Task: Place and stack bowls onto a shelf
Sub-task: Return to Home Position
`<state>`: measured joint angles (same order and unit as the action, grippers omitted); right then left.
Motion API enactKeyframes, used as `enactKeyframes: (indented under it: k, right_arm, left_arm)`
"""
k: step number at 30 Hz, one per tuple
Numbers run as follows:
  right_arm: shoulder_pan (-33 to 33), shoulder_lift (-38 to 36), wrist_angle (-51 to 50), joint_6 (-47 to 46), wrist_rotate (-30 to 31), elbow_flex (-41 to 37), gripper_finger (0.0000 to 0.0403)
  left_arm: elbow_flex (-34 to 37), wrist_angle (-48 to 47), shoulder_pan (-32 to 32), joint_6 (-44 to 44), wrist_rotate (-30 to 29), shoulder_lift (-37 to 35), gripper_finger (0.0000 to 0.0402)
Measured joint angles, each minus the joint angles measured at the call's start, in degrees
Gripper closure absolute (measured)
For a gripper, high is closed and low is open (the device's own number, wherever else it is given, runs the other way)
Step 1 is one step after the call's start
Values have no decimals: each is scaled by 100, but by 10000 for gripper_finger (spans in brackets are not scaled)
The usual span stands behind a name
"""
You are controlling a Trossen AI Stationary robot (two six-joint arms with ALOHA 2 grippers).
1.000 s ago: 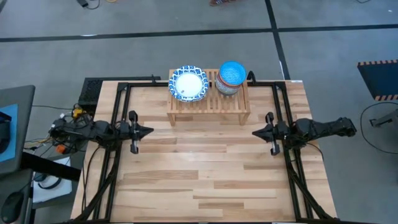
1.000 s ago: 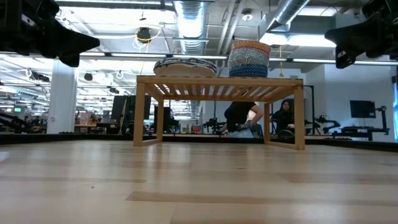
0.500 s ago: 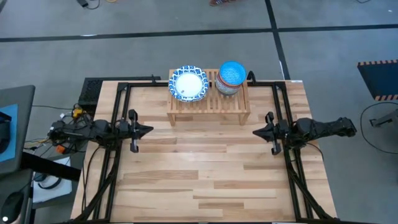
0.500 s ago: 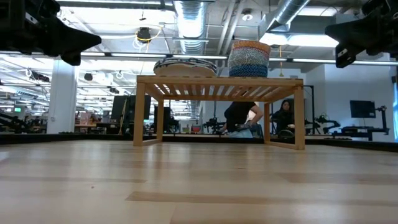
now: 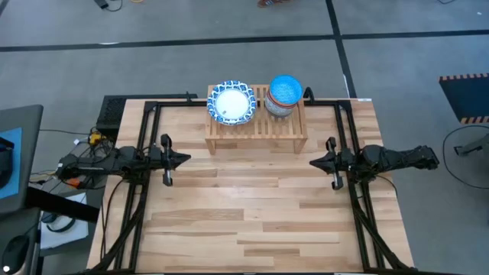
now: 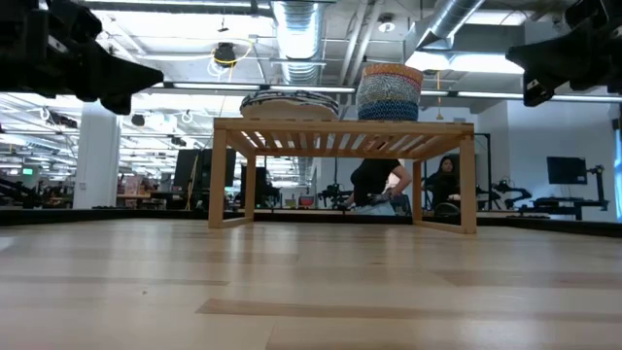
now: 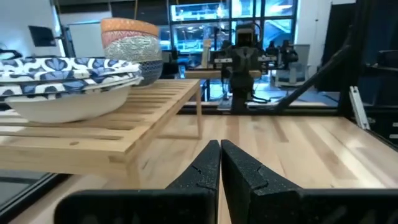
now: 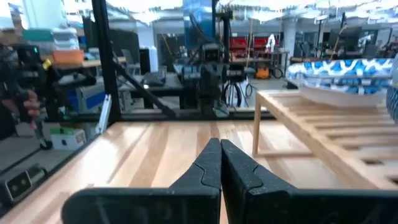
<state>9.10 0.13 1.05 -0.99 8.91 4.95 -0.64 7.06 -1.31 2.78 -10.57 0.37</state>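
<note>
The light-wood shelf [image 5: 257,131] stands at the table's far middle on its legs [image 6: 217,175]. On its slats rest two stacks. Toward the left is a stack of wide white bowls with blue patterned rims [image 5: 231,103] [image 6: 290,101] [image 7: 68,78]. Toward the right is a stack of smaller bowls [image 5: 283,95] [image 6: 389,89] with a bright blue one on top. My left gripper [image 5: 186,160] [image 7: 219,146] hovers shut at the table's left, pointing right. My right gripper [image 5: 312,163] [image 8: 219,144] hovers shut at the right, pointing left. Both are nearer than the shelf and apart from it.
Black frame rails [image 5: 143,145] [image 5: 349,137] run along the table's left and right sides and far edge. Bare tabletop [image 5: 252,206] lies between the grippers and toward the near edge. People [image 6: 377,185] stand in the room beyond the table.
My left gripper has crept a little toward the table's right and slightly down, staying shut. The bowls and the shelf have kept still.
</note>
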Motion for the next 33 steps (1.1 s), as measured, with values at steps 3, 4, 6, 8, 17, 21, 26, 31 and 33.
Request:
enactKeyframes:
  k: [3, 4, 6, 8, 17, 21, 26, 31, 33]
  right_arm:
    - [-53, 2, -99, 1, -5, 0, 382]
    - [-59, 2, -102, 33, -14, 0, 382]
    - [-59, 2, -140, 132, -39, 0, 382]
    - [-59, 1, -208, 146, -56, 0, 382]
    - [-63, 17, 223, -110, -159, -445, 382]
    - [-63, -5, 193, -104, -178, -446, 382]
    - [-63, -3, 212, 84, -227, -448, 382]
    - [-63, -3, 169, 11, -253, -448, 381]
    - [-63, -3, 161, -71, -214, -450, 377]
  left_arm:
    - [2, 61, 134, 51, 174, -20, 401]
    - [2, 87, 170, 59, 260, -21, 401]
    - [4, 84, 220, 49, 355, -22, 401]
    - [4, 78, 260, 28, 434, -22, 401]
    - [9, -16, 293, -4, 575, -16, 401]
    - [11, -48, 292, -48, 842, -16, 401]
    - [17, -113, 292, -62, 875, -16, 401]
    - [17, -500, 289, -368, 1324, -14, 401]
    - [20, -453, 283, -476, 1451, -12, 401]
